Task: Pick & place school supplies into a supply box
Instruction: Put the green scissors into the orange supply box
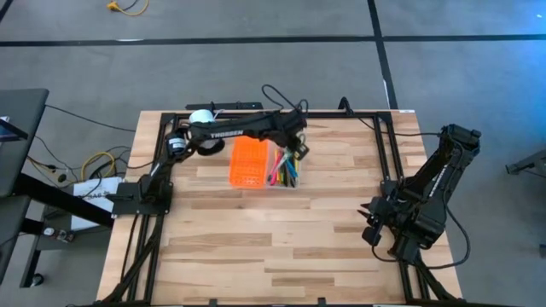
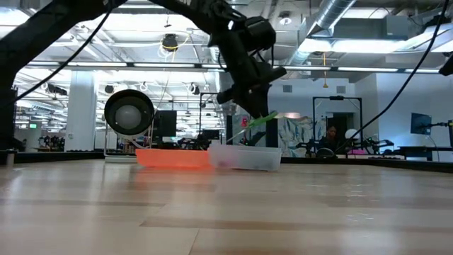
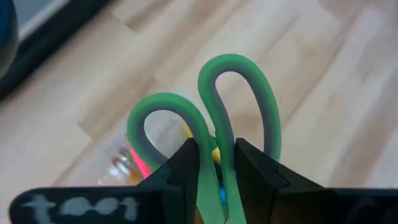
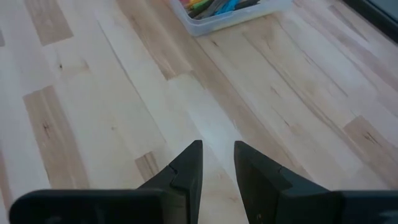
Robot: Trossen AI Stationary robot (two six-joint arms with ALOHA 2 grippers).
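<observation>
Pinching the green-handled scissors [image 3: 214,134] by the handle stems, the left gripper [image 3: 216,180] hung over the clear tray [image 1: 286,182] of pens, so lowering and letting go seemed next, while the right gripper [image 4: 217,163] waited slightly parted.

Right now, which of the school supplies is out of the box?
The green-handled scissors: gripped by the left gripper above the clear tray, while the pens and pencils lie inside it.

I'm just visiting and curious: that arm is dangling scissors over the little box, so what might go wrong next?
The left pincer grips the green scissors by thin handle stems, so they could twist or slip. The clear tray already holds pens, so the scissors might land tilted on them or over its rim.
</observation>
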